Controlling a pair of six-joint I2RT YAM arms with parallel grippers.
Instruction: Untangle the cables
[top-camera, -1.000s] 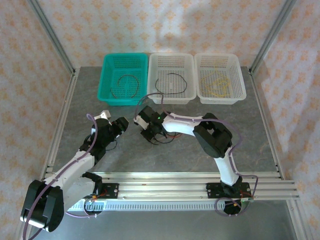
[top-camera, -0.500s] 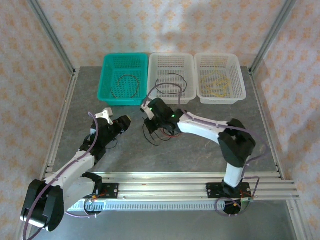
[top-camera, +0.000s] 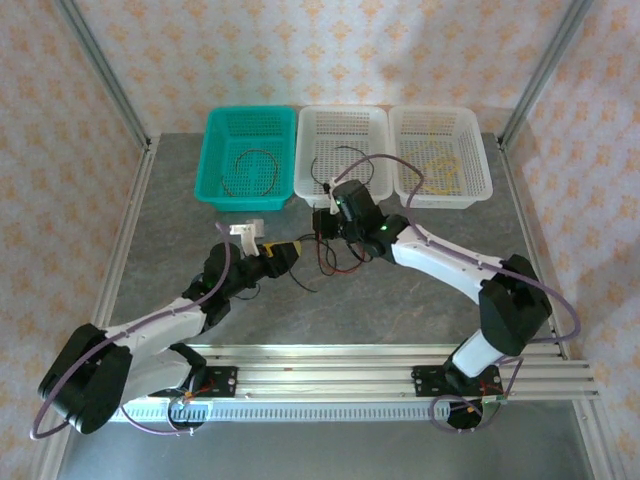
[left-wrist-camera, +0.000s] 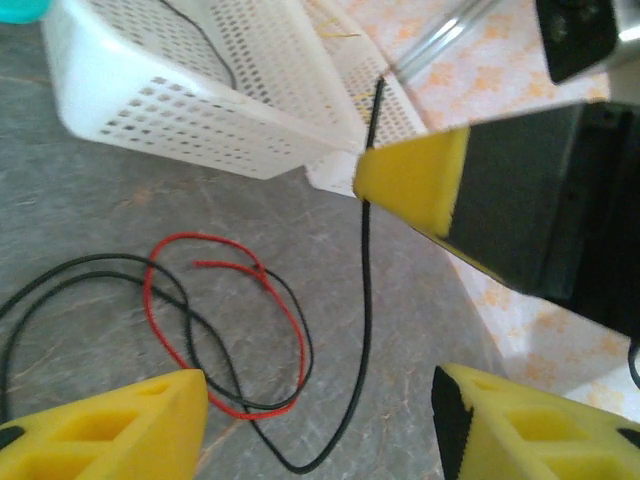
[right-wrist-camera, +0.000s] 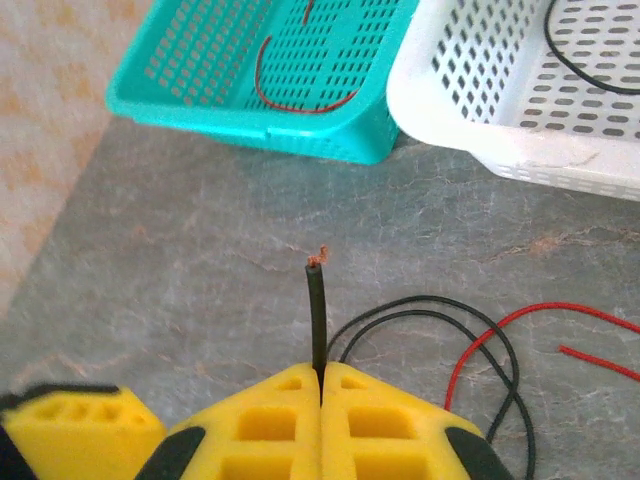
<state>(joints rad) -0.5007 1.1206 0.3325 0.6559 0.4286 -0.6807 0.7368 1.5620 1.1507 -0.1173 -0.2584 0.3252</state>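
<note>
Pinching one black cable (right-wrist-camera: 317, 310) just short of its bare copper tip, my right jaws were closed tight on it. The strand hung down to the counter (top-camera: 170, 230), where it looped with a red cable (left-wrist-camera: 147, 300). My left jaws stood well apart beside those loops, holding nothing. Beyond sat a teal basket (top-camera: 252, 112) with a red strand (right-wrist-camera: 300, 105), a middle white basket (top-camera: 343, 110) with a black strand (right-wrist-camera: 575, 70), and a right white basket (top-camera: 435, 110) with a yellow cable (top-camera: 435, 165).
</note>
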